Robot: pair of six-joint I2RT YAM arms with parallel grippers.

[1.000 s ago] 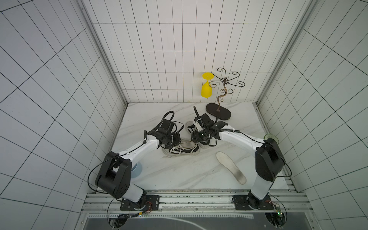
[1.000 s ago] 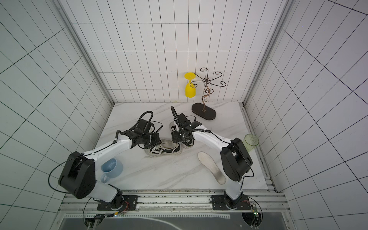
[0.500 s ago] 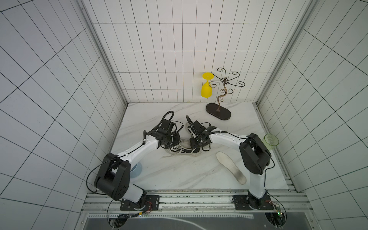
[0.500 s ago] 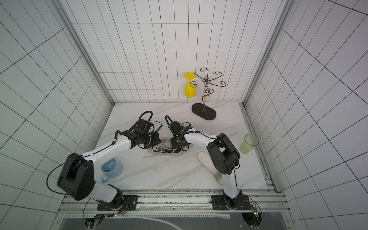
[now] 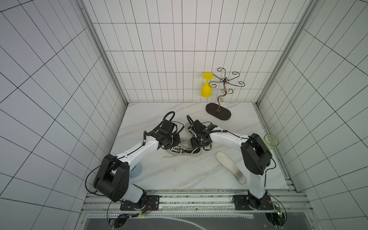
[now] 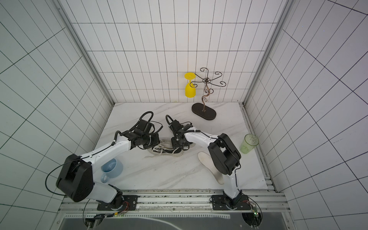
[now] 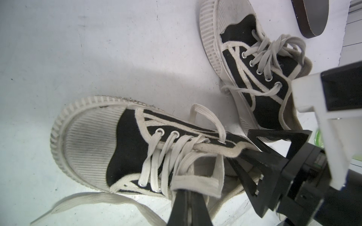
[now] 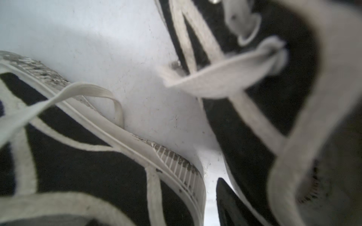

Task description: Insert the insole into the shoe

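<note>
The tongue (image 7: 195,182) of the shoe (image 5: 185,151) is pinched by the clenched left end effector (image 7: 188,190), while its collar rim (image 7: 221,152) is straddled by the right end effector (image 7: 240,146), jaws parted. The insole (image 5: 231,167) is seen flat on the desk (image 5: 179,175), well apart, near the right arm (image 5: 227,137).

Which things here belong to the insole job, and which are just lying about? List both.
Job: near shoe, insole.
Lying about: second shoe, yellow glass, rack, green cup, blue mug.
</note>
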